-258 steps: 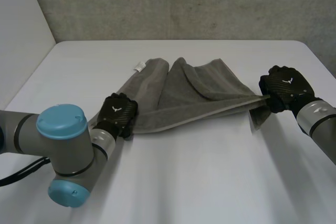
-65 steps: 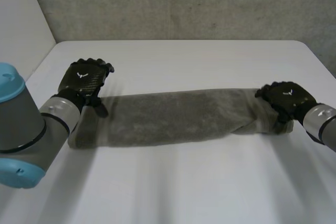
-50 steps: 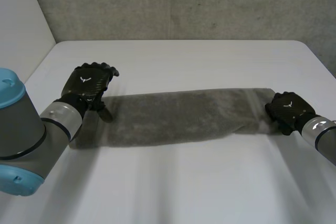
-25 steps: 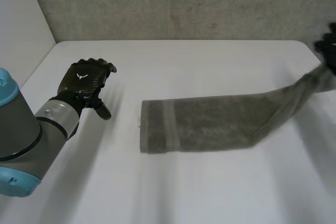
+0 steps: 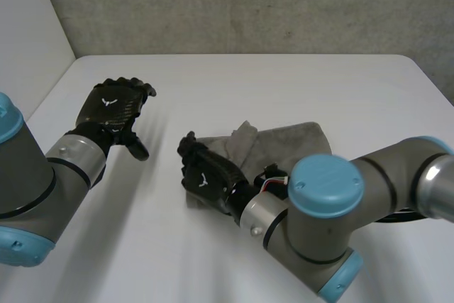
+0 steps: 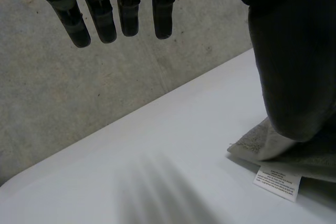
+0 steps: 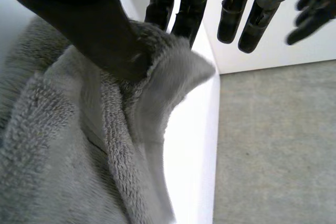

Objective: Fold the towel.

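The grey towel (image 5: pixel 291 140) lay bunched and doubled over on the white table (image 5: pixel 284 83), just right of the head view's centre. The right hand (image 5: pixel 206 175) sat at the towel's left end, low in the middle of that view. In its wrist view its thumb (image 7: pixel 100 30) pinched a raised fold of towel (image 7: pixel 63 145) against two fingers (image 7: pixel 184 14), while the others stood straight and free.

The left hand (image 5: pixel 113 108) hovered at the left of the head view, apart from the towel, fingers (image 6: pixel 121 14) straight and holding nothing. Beside its thumb lay a towel corner with a white label (image 6: pixel 276 179).
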Action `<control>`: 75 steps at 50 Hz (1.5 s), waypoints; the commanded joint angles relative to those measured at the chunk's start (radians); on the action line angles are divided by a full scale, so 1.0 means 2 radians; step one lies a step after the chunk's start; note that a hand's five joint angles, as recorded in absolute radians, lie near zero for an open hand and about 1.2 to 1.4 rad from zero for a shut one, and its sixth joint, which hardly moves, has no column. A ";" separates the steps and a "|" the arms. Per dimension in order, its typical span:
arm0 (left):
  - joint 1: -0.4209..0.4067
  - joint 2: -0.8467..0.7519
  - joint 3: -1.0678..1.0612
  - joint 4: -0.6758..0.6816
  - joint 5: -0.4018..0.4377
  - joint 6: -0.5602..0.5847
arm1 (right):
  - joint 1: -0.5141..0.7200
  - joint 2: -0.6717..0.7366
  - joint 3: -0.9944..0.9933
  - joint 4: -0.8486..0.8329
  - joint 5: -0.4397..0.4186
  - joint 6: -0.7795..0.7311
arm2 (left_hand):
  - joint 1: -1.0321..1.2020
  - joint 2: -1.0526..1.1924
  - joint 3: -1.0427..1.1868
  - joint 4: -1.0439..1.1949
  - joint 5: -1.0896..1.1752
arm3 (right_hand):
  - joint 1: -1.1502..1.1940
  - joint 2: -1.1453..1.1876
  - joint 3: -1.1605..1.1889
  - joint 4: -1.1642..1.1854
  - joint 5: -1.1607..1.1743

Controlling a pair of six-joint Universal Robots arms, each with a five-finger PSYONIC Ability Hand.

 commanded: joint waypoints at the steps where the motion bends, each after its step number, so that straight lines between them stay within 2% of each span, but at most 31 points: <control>1: -0.001 -0.001 0.001 0.002 0.000 0.000 | -0.009 0.008 0.000 -0.001 0.027 0.010 | -0.028 -0.025 -0.024 -0.027 -0.014 | -0.478 -0.473 -0.023 -0.038 -0.490; 6: -0.003 -0.003 0.012 0.006 0.000 -0.009 | -0.040 -0.034 0.026 0.002 0.031 0.065 | -0.028 -0.025 -0.024 -0.027 -0.014 | -0.478 -0.473 -0.023 -0.038 -0.490; 8: -0.008 -0.004 0.020 0.009 0.000 -0.019 | -0.064 -0.079 0.051 0.000 0.027 0.153 | -0.026 -0.024 -0.024 -0.027 -0.013 | -0.478 -0.473 -0.023 -0.038 -0.490; 9: -0.017 -0.005 0.028 0.010 0.000 -0.033 | -0.064 -0.079 0.051 0.000 0.027 0.153 | -0.026 -0.024 -0.024 -0.027 -0.013 | -0.478 -0.473 -0.023 -0.038 -0.490; 11: -0.034 -0.008 0.046 0.010 0.000 -0.062 | -0.098 -0.126 0.071 0.001 0.028 0.271 | -0.025 -0.022 -0.024 -0.027 -0.011 | -0.478 -0.473 -0.023 -0.038 -0.490; 12: -0.034 -0.008 0.046 0.010 0.000 -0.062 | -0.098 -0.126 0.071 0.001 0.028 0.272 | -0.025 -0.022 -0.024 -0.027 -0.011 | -0.478 -0.473 -0.023 -0.038 -0.490; 14: -0.041 -0.012 0.056 0.011 0.001 -0.074 | -0.143 -0.166 0.087 0.004 0.029 0.384 | -0.023 -0.021 -0.024 -0.027 -0.010 | -0.478 -0.473 -0.023 -0.038 -0.490; 17: -0.057 -0.029 0.079 0.013 0.000 -0.091 | -0.164 -0.180 0.095 0.007 0.027 0.429 | -0.020 -0.018 -0.024 -0.027 -0.007 | -0.478 -0.473 -0.023 -0.038 -0.490; 19: -0.083 -0.049 0.111 0.013 -0.002 -0.100 | -0.200 -0.196 0.108 0.029 0.021 0.467 | -0.019 -0.016 -0.024 -0.027 -0.006 | -0.478 -0.473 -0.023 -0.038 -0.490; 25: -0.115 -0.076 0.151 0.008 -0.003 -0.102 | -0.247 -0.199 0.123 0.072 -0.006 0.447 | -0.019 -0.016 -0.024 -0.027 -0.006 | -0.478 -0.473 -0.023 -0.038 -0.490; 27: -0.130 -0.085 0.162 0.009 -0.003 -0.103 | -0.267 -0.199 0.137 0.091 -0.031 0.433 | -0.017 -0.015 -0.024 -0.027 -0.004 | -0.478 -0.473 -0.023 -0.038 -0.490; 30: -0.136 -0.086 0.163 0.010 -0.003 -0.103 | -0.282 -0.197 0.148 0.096 -0.045 0.428 | -0.017 -0.015 -0.024 -0.027 -0.004 | -0.478 -0.473 -0.023 -0.038 -0.490; 39: -0.172 -0.151 0.203 0.006 -0.003 -0.102 | -0.303 -0.169 0.160 0.079 -0.046 0.420 | -0.010 -0.008 -0.024 -0.027 0.003 | -0.478 -0.473 -0.023 -0.038 -0.490; 44: -0.181 -0.201 0.234 0.000 -0.010 -0.100 | -0.303 -0.153 0.166 0.068 -0.041 0.385 | -0.004 -0.002 -0.024 -0.027 0.009 | -0.473 -0.468 -0.023 -0.038 -0.485; 47: -0.186 -0.231 0.252 0.000 -0.024 -0.096 | -0.300 -0.142 0.171 0.056 -0.039 0.358 | 0.000 0.003 -0.024 -0.027 0.014 | -0.417 -0.412 -0.023 -0.038 -0.429; 49: -0.186 -0.243 0.258 0.002 -0.035 -0.095 | -0.300 -0.135 0.177 0.050 -0.039 0.337 | 0.000 0.003 -0.024 -0.027 0.014 | -0.328 -0.323 -0.023 -0.038 -0.340; 54: -0.184 -0.285 0.288 0.005 -0.080 -0.078 | -0.299 -0.123 0.181 0.050 -0.038 0.320 | 0.016 0.019 -0.024 -0.027 0.030 | -0.307 -0.302 -0.023 -0.038 -0.319; 60: -0.182 -0.310 0.301 0.003 -0.088 -0.051 | -0.299 -0.119 0.180 0.050 -0.035 0.315 | 0.021 0.023 -0.024 -0.027 0.034 | -0.307 -0.302 -0.023 -0.038 -0.319; 62: -0.181 -0.321 0.307 0.003 -0.093 -0.040 | -0.298 -0.119 0.180 0.050 -0.035 0.315 | 0.076 0.079 -0.024 -0.027 0.090 | -0.309 -0.303 -0.023 -0.038 -0.320; 68: -0.181 -0.321 0.308 -0.001 -0.107 -0.039 | -0.295 -0.119 0.180 0.050 -0.035 0.315 | 0.147 0.150 -0.024 -0.027 0.160 | -0.307 -0.302 -0.023 -0.038 -0.319; 70: -0.179 -0.317 0.305 -0.001 -0.109 -0.039 | -0.295 -0.119 0.180 0.051 -0.035 0.315 | 0.230 0.233 -0.024 -0.027 0.244 | -0.309 -0.303 -0.023 -0.038 -0.320; 71: -0.179 -0.317 0.305 -0.001 -0.109 -0.039 | -0.295 -0.119 0.180 0.051 -0.035 0.315 | 0.231 0.233 -0.024 -0.027 0.244 | -0.309 -0.303 -0.023 -0.038 -0.320; 73: -0.179 -0.311 0.303 -0.003 -0.109 -0.038 | -0.295 -0.119 0.180 0.052 -0.035 0.315 | 0.371 0.373 -0.024 -0.027 0.384 | -0.309 -0.303 -0.023 -0.038 -0.320; 74: -0.179 -0.311 0.303 -0.003 -0.109 -0.038 | -0.295 -0.119 0.180 0.052 -0.035 0.315 | 0.372 0.374 -0.024 -0.027 0.385 | -0.309 -0.303 -0.023 -0.038 -0.320; 75: -0.178 -0.307 0.301 -0.005 -0.108 -0.038 | -0.295 -0.119 0.180 0.053 -0.035 0.315 | 0.421 0.424 -0.024 -0.027 0.434 | -0.307 -0.302 -0.023 -0.038 -0.319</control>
